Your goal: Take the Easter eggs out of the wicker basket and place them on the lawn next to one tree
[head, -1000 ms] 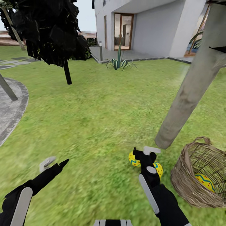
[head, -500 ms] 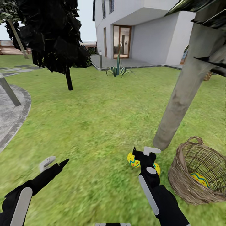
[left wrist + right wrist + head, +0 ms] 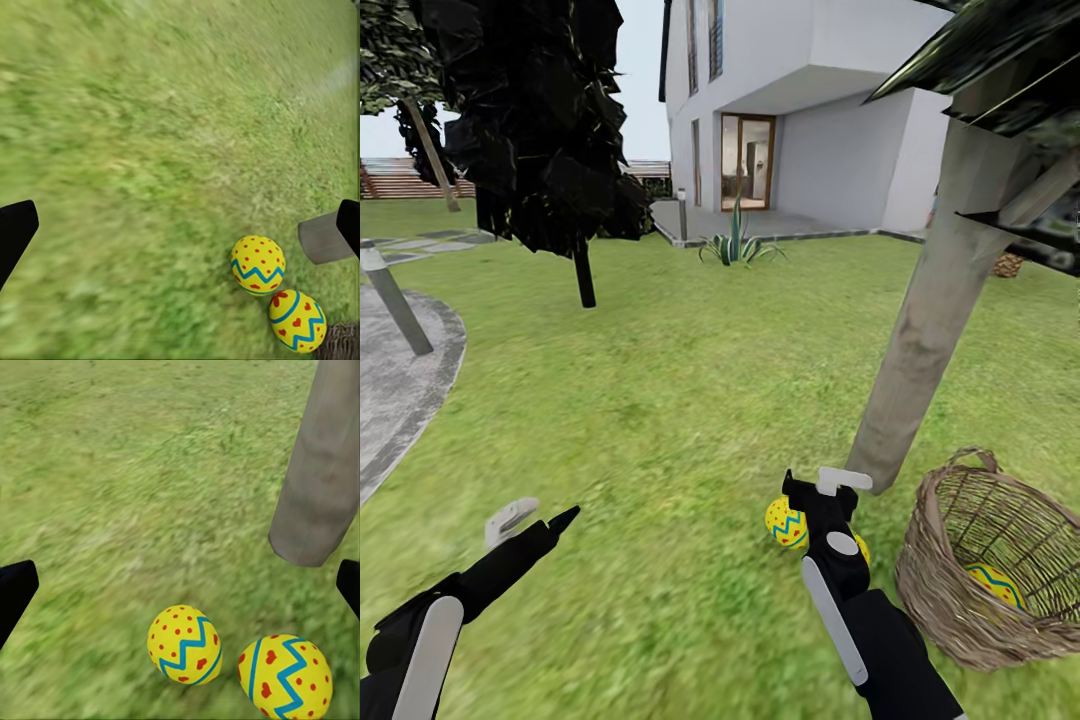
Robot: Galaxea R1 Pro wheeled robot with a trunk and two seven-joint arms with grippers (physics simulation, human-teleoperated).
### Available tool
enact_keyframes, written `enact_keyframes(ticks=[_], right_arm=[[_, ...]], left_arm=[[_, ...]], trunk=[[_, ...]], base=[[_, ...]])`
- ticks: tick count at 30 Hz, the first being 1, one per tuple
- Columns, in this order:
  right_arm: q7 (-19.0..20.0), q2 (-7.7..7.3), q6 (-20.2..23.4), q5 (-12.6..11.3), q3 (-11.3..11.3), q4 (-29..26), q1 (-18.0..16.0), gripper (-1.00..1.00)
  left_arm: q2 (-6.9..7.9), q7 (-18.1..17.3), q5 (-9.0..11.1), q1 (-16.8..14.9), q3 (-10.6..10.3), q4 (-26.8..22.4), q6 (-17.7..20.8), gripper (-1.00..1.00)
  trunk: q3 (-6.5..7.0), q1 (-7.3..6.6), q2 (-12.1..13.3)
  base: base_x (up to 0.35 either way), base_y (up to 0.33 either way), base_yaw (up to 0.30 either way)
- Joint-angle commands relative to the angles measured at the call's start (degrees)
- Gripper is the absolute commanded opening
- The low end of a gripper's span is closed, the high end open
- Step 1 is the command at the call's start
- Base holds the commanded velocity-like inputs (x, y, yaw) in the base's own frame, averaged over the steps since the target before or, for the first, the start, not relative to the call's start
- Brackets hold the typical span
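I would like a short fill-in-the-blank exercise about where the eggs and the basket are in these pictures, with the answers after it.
1. ____ Easter eggs lie on the lawn beside the tree trunk.
2. One egg is inside the ____ basket.
3. The right gripper holds ____.
4. Both grippers, the left gripper too, are ____.

Answers: two; wicker; nothing; open

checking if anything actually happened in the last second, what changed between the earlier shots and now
Only the upper body moved: the head view tilted up, showing more house and tree canopy. Nothing was grasped or released. Two eggs stayed on the lawn by the tree, the third egg in the basket. Left gripper and right gripper stayed open, empty.
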Motion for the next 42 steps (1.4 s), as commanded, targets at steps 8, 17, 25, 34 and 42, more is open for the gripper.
enact_keyframes(ticks=[8, 17, 25, 34, 42], right_arm=[[-0.43, -0.04, 0.21, -0.37, 0.12, -0.11, -0.04, 1.0], [-0.5, -0.35, 0.25, -0.22, 0.07, -1.58, 0.3, 1.0], [-0.5, -0.81, 0.55, -0.21, 0.07, -4.1, 1.26, 1.0], [-0.5, -2.35, 0.65, -0.3, 0.05, -5.78, 1.61, 1.0], [-0.5, -2.44, 0.65, -0.3, -0.02, -5.83, 1.62, 1.0]], left_arm=[[-0.01, -0.22, -0.01, -0.04, 0.11, -0.02, 0.36, 1.0], [-0.1, -0.22, -0.11, -0.03, 0.11, -0.02, 0.27, 1.0], [-0.1, -0.22, -0.14, -0.02, 0.11, -0.02, 0.27, 1.0], [-0.1, -0.22, -0.2, -0.04, -0.16, -0.02, 0.2, 1.0], [-0.1, -0.14, -0.23, -0.03, -0.24, -0.02, 0.18, 1.0]], trunk=[[1.73, -0.22, 0.09], [3.72, -0.45, 0.21], [5.49, -0.65, 0.32], [7.19, -2.24, 3.15], [8.63, -4.0, 6.36]], base=[[0.0, 0.0, 0.0], [0.0, 0.0, 0.0], [0.0, 0.0, -0.111], [0.0, 0.0, -0.255], [0.0, 0.0, -0.246]])
